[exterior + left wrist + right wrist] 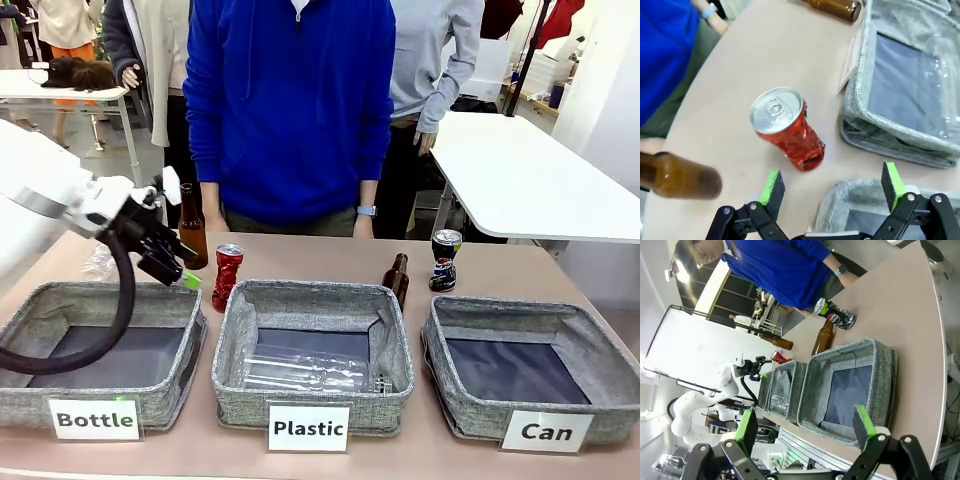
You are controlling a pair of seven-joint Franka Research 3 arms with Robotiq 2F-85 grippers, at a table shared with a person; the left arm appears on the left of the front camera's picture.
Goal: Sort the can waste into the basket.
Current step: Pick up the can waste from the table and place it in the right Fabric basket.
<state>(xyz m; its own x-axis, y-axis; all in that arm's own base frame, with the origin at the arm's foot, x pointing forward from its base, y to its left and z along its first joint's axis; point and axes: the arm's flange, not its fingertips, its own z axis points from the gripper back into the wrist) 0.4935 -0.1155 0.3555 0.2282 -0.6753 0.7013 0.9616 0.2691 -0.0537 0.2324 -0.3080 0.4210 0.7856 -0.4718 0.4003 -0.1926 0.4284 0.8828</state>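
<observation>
Left jaws, spread wide, hover short of the red can (787, 127); closing in could topple the brown bottle (680, 175) just beside it

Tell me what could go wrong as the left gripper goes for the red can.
The left gripper is open, but the crushed red can sits off-centre, nearer one finger, so closing may tip it. The upright brown bottle stands close beside the gripper and could be knocked. The Can basket is at the far right, so a slip could land in the Plastic basket.
</observation>
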